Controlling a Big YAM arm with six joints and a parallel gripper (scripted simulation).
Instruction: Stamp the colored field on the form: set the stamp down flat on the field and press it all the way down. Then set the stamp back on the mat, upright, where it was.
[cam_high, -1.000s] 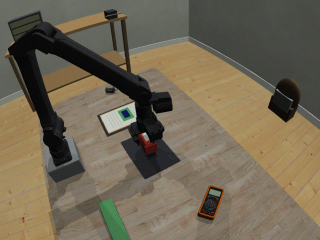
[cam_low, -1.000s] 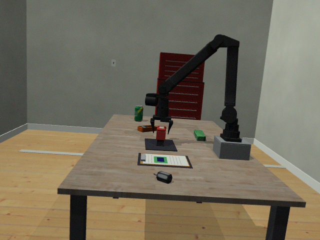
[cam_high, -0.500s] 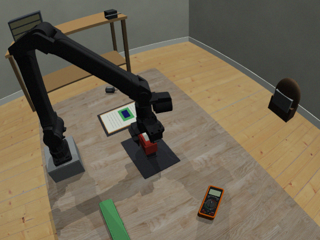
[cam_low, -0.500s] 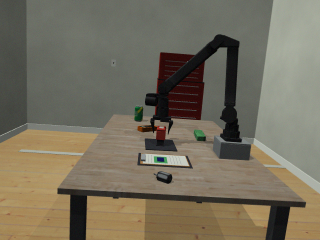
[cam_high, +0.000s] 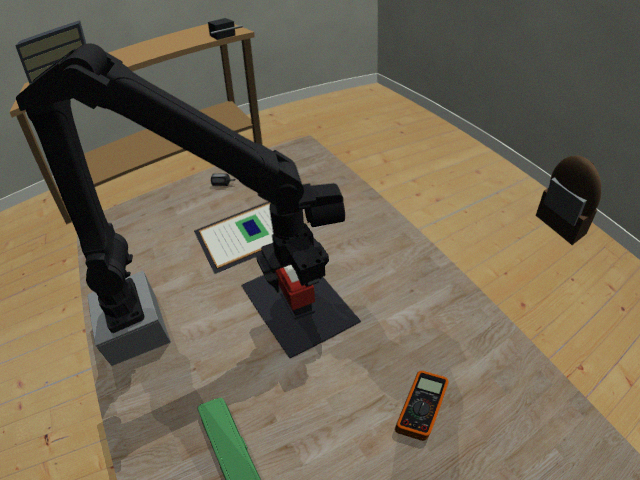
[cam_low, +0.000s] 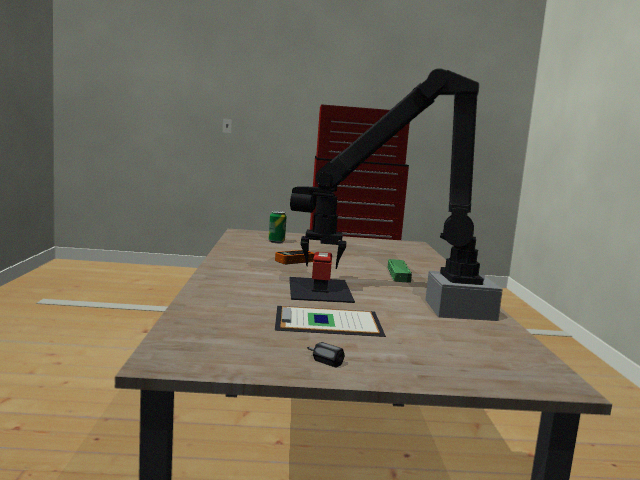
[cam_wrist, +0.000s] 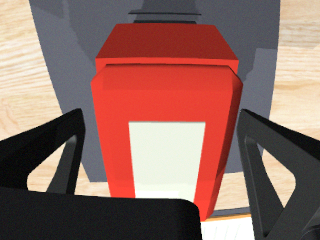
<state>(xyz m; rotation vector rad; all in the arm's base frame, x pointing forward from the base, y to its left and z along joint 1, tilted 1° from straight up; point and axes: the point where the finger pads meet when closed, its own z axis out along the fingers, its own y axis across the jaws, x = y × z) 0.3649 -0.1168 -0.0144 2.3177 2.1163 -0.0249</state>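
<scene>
Now your gripper (cam_low: 323, 256) hangs open over the red stamp (cam_low: 321, 265), with one black finger (cam_wrist: 270, 174) on each side of it and a gap between each finger and the red body, so it holds nothing. The stamp stands upright on the dark mat (cam_low: 305, 293), in the middle of the table (cam_low: 217, 335). The form (cam_low: 356, 321) lies just beside the mat, on its near side in the exterior view, and its green field (cam_low: 311, 319) has a blue patch in the middle.
</scene>
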